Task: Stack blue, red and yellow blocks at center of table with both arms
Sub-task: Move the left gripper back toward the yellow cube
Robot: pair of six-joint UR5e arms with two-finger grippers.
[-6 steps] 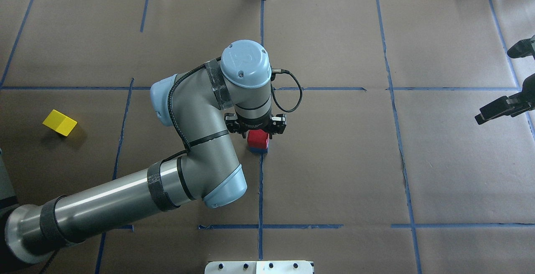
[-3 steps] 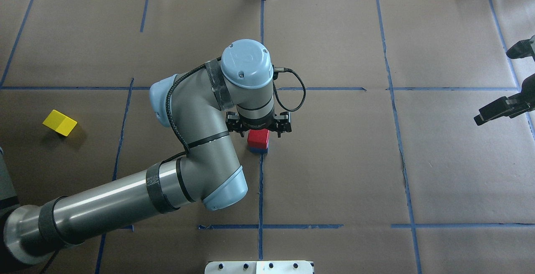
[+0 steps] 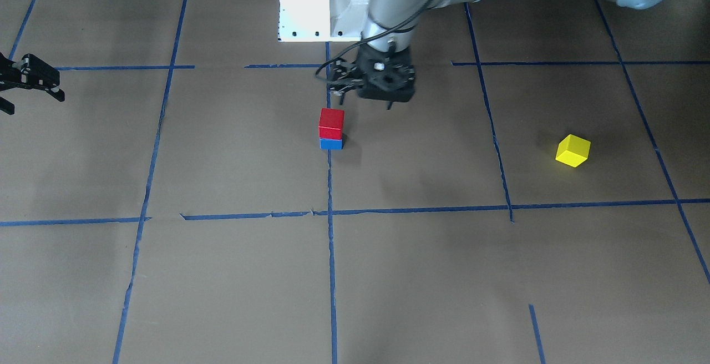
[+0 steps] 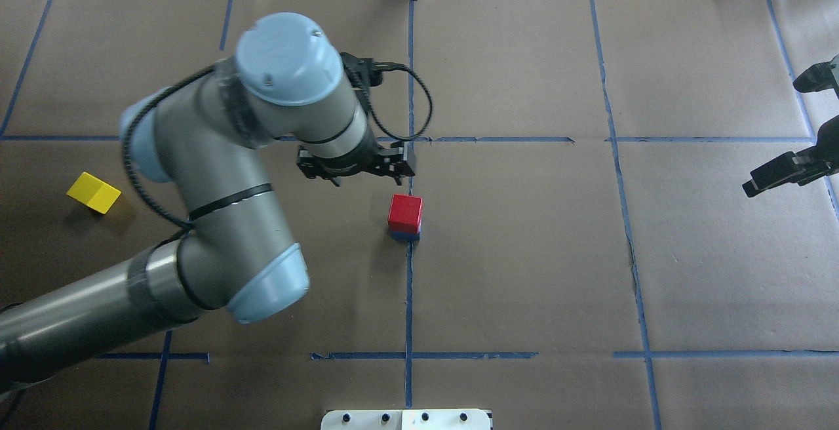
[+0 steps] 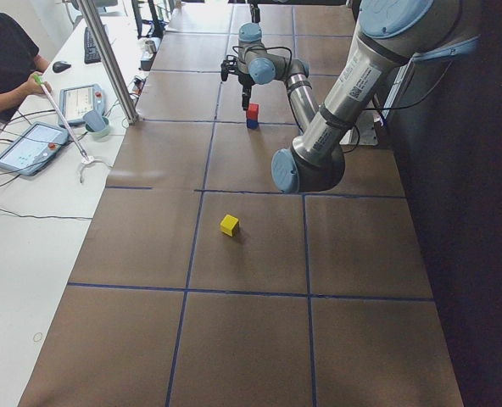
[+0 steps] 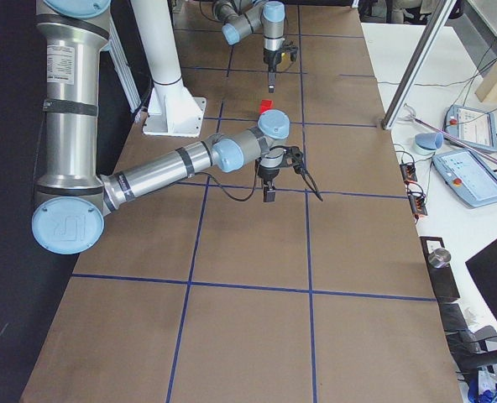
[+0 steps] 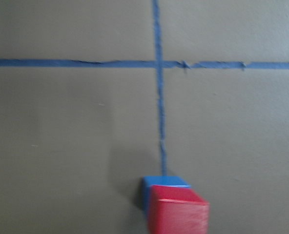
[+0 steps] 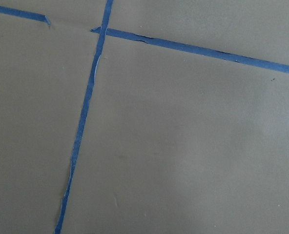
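Yellow block (image 4: 94, 192): alone at the left edge of the overhead frame, sat cornerwise to the tape grid, well apart from everything else.

Left fingers (image 4: 357, 169): spread, holding nothing, hanging just up-left of the stack.

Stack, frame centre, against the tape line: red block (image 4: 404, 213) squarely on blue block (image 4: 403, 236).

Right fingers (image 4: 786, 171): far right edge, spread, empty, over bare bench (image 4: 524, 273).

Judgement: yellow lies leftward of the left fingers and beyond the stack from the right ones, so the left arm is nearer. The wrist likely needs turning to meet the block's flat faces.
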